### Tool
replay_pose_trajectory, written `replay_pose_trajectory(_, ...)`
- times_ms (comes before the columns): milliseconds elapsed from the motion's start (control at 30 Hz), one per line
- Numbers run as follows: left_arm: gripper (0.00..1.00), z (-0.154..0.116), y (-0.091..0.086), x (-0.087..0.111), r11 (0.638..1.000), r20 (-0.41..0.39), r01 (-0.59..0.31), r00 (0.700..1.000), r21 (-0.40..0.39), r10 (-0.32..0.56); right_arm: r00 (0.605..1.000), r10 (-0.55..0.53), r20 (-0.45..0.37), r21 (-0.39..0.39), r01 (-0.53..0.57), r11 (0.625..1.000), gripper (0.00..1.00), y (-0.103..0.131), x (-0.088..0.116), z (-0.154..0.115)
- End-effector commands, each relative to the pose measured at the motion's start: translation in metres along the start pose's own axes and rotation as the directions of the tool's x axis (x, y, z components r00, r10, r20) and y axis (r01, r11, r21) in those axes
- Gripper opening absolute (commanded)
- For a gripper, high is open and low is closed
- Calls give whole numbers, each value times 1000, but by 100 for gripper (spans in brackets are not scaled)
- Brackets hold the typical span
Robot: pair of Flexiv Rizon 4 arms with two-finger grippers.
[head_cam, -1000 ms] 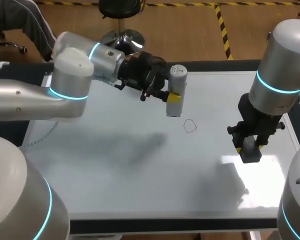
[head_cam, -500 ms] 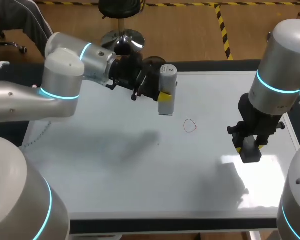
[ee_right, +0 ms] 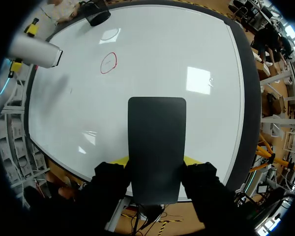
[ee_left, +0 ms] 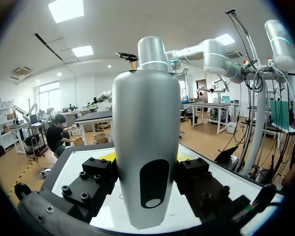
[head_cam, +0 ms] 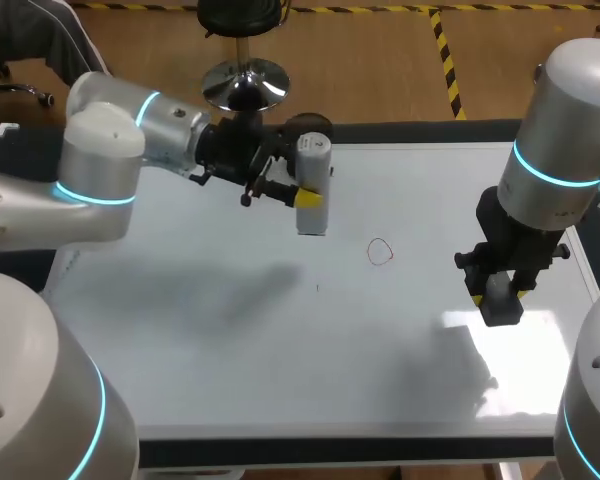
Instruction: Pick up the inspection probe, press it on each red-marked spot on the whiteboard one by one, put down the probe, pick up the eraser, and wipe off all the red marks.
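1. As it is held by the left gripper, the inspection probe is found in the upper middle of the head view, over the far part of the whiteboard. Its long axis runs up and down the frame, capped end uppermost. The lower end is clear of the board.
2. Probe: a smooth matt grey cylinder, seen in the left wrist view with a dark oval window low on its body.
3. Left gripper: closed onto the probe, with black finger blocks pressed to both flanks and yellow tips showing behind.
4. Right gripper: located at the right of the head view and closed on the eraser.
5. Eraser: a flat, dark rectangle with rounded corners. It is clamped by its long sides, and its long axis points straight ahead of the right gripper.
6. Red mark: a thin hand-drawn loop, lying between the two grippers and apart from both. It is seen well ahead of the eraser in the right wrist view.
7. Whiteboard: glossy white with a dark frame. Broad bare surface is noted across the centre and lower left of the head view.
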State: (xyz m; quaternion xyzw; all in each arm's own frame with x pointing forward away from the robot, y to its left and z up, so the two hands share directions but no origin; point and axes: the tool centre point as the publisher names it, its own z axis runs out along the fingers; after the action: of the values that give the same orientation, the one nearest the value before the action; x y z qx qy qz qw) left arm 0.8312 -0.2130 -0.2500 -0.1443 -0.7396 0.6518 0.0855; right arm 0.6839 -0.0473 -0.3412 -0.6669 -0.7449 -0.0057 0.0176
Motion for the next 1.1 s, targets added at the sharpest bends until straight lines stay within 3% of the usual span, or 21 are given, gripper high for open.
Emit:
replay_pose_trajectory(33,0,-12,-4,14,1000,20,-5,1000,-2,5,1000,-2,-3,-1,2,1000,0,-1,-2,-1)
replay_pose_trajectory(367,0,-31,-4,29,1000,46,0,999,-8,1,1000,-2,-3,-1,2,1000,0,-1,-2,-1)
replay_pose_trajectory(1100,0,-55,15,49,1000,75,10,997,2,-10,1000,-2,-3,-1,2,1000,0,-1,-2,-1)
